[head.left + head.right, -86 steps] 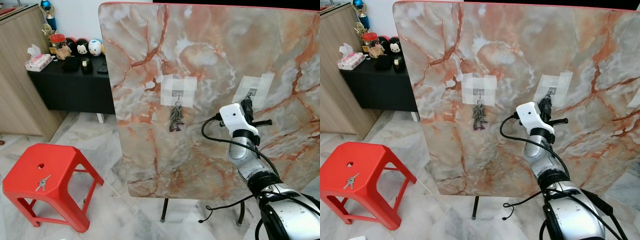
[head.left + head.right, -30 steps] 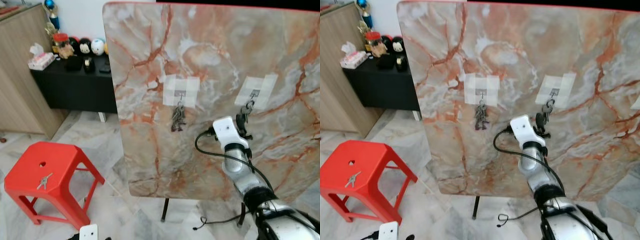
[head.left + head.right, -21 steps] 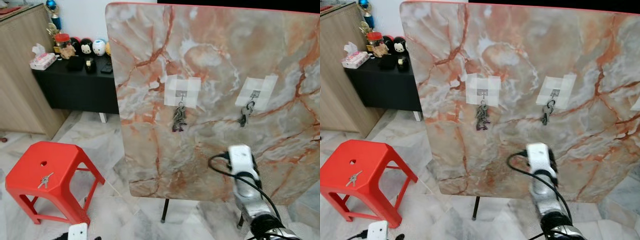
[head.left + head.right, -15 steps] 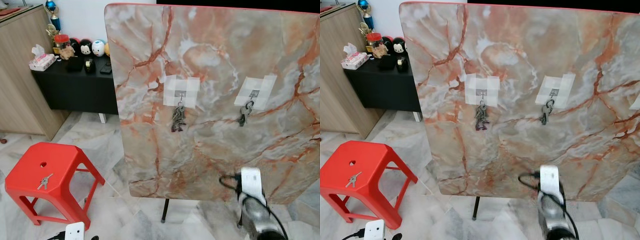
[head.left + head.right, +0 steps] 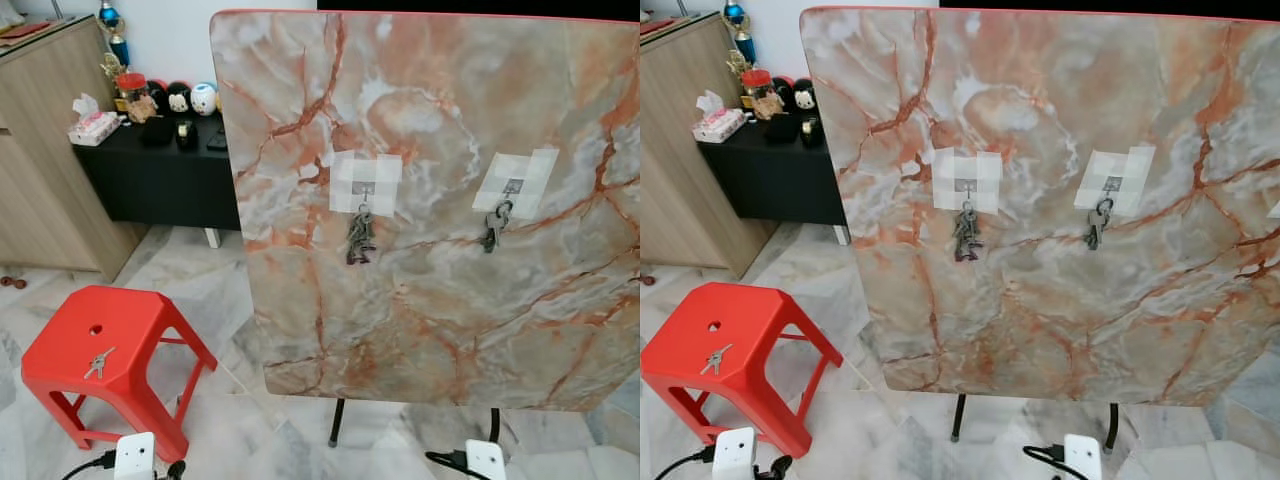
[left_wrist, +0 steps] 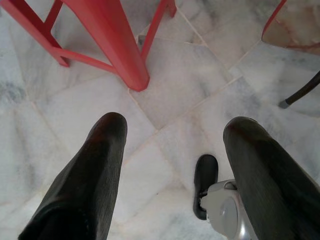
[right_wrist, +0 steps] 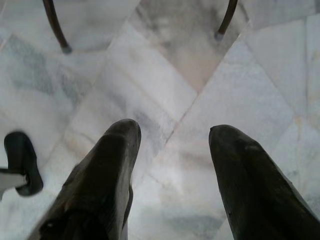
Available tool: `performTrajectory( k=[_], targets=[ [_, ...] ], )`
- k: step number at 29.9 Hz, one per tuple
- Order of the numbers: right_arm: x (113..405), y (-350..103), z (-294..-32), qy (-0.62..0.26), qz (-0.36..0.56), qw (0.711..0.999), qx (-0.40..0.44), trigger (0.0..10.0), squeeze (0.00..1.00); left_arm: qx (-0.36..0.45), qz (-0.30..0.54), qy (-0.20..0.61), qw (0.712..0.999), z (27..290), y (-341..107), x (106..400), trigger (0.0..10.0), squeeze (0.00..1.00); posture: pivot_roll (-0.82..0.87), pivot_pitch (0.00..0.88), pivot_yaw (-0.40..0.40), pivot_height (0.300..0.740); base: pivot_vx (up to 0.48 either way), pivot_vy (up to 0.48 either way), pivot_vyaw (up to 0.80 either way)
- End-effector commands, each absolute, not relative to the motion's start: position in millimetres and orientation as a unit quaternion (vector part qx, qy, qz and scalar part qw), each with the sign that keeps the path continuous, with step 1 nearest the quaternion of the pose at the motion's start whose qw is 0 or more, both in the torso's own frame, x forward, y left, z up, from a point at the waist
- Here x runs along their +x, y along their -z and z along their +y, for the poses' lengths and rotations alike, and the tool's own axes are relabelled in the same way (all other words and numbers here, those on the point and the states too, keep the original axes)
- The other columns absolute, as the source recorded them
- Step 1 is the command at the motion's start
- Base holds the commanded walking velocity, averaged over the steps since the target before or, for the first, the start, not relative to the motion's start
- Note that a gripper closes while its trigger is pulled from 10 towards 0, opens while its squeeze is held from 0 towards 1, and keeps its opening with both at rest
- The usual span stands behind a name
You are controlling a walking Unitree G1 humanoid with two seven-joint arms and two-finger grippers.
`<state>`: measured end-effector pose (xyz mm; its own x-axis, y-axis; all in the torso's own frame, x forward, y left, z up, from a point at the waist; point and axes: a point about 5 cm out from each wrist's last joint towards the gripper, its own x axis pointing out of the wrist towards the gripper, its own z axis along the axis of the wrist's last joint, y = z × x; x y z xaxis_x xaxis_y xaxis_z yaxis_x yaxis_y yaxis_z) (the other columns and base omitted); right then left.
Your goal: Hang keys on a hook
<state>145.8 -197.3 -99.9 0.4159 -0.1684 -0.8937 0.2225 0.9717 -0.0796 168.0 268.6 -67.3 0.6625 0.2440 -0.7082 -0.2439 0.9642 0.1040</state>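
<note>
Lowered since a moment ago, my right gripper [image 7: 172,150] hangs open and empty above the floor; my left gripper [image 6: 172,145] likewise. Two key bunches [image 5: 495,224] hang on the marble board's [image 5: 430,120] hooks. Next keys [image 5: 99,361] lie on the red stool [image 5: 60,345], left of the board; approach squarely.

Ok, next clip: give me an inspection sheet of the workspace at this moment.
Surface: upright marble-pattern board on thin black legs, over a marble tile floor.
Job's things: key bunch hanging on the left taped hook; second key set hanging on the right taped hook; loose keys lying on the red stool.
Clutter: tissue box, jar and toy figures on the black cabinet.
Grippers: left tool open, low over the floor by the stool leg; right tool open, low over bare tiles.
Cables: black cable at each wrist.
Surroundings: wooden cupboard, white wall.
</note>
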Motion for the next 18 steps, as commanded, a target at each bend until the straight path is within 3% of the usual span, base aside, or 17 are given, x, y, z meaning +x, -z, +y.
performTrajectory(
  k=[1,14,18],
  targets=[
    [143,100,-201,0.118,0.53,0.84,0.025,10.0,0.0,-0.005,0.405,-0.136,0.904,271,72,157,10.0,0.0,0.13,0.0,-0.01,0.74,0.0,0.0,0.0],
    [147,98,-203,0.121,0.522,0.844,0.038,10.0,0.0,-0.008,0.427,-0.133,0.894,258,80,151,10.0,0.0,0.16,0.0,-0.03,0.74,0.0,0.0,0.0],
    [147,99,-201,0.117,0.525,0.842,0.039,10.0,0.0,-0.009,0.431,-0.133,0.892,256,81,150,10.0,0.0,0.16,0.0,-0.027,0.74,0.0,0.334,0.0]
  ],
)
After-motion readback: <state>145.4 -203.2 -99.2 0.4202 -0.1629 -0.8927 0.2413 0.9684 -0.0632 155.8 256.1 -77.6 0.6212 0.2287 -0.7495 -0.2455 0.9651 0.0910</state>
